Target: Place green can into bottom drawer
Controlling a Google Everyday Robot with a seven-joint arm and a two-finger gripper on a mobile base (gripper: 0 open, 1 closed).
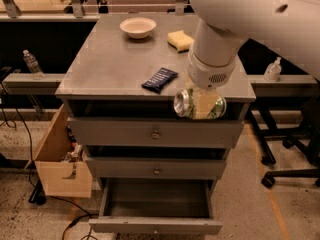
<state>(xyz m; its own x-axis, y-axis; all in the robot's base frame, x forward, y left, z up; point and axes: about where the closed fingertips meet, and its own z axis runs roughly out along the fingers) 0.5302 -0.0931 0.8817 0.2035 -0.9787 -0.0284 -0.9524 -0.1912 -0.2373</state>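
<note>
My gripper (201,104) hangs from the big white arm at the front right edge of the cabinet top. It is shut on the green can (192,104), which lies on its side with a silver end facing left, held in front of the top's front edge. The bottom drawer (156,204) is pulled open below, a wide shallow grey tray with nothing in it. The can is well above it and a little to the right of its middle.
A dark blue snack packet (159,79), a white bowl (138,27) and a yellow sponge (180,40) lie on the cabinet top (105,69). The two upper drawers (156,133) are shut. A cardboard box (59,159) stands at the left, a chair base (287,159) at the right.
</note>
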